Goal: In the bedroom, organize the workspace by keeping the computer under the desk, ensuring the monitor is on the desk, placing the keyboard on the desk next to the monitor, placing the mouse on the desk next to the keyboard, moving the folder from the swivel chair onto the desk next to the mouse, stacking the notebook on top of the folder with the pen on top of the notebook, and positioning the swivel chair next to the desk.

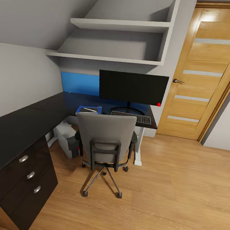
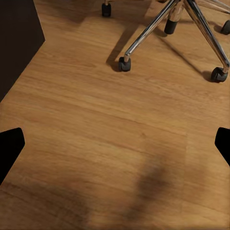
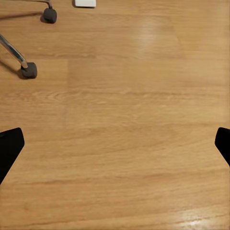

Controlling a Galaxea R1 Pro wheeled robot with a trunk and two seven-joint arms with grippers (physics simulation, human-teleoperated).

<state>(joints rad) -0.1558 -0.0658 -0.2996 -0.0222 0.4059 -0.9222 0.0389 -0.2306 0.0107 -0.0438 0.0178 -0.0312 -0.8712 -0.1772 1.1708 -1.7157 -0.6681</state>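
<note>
The monitor (image 1: 133, 87) stands on the black desk (image 1: 56, 104), in front of its blue back panel. The keyboard (image 1: 143, 119) lies at the monitor's base, partly hidden by the swivel chair (image 1: 105, 137), which is drawn up against the desk. The blue folder (image 1: 89, 110) lies on the desk left of the keyboard, with the thin white pen (image 1: 91, 110) on top. The computer (image 1: 67, 141) sits on the floor under the desk. The mouse is partly hidden, and the dark notebook lies on the folder under the pen. My left gripper (image 2: 115, 148) and right gripper (image 3: 115, 148) hang open over bare floor, near the chair's chrome base (image 2: 148, 33).
A dark drawer unit (image 1: 26, 177) stands at the near left under the desk's long wing. A wooden door (image 1: 202, 74) is at the right. Wall shelves (image 1: 119, 24) hang above the desk. The desk's white foot (image 3: 85, 3) and a castor (image 3: 28, 70) lie ahead of my right gripper.
</note>
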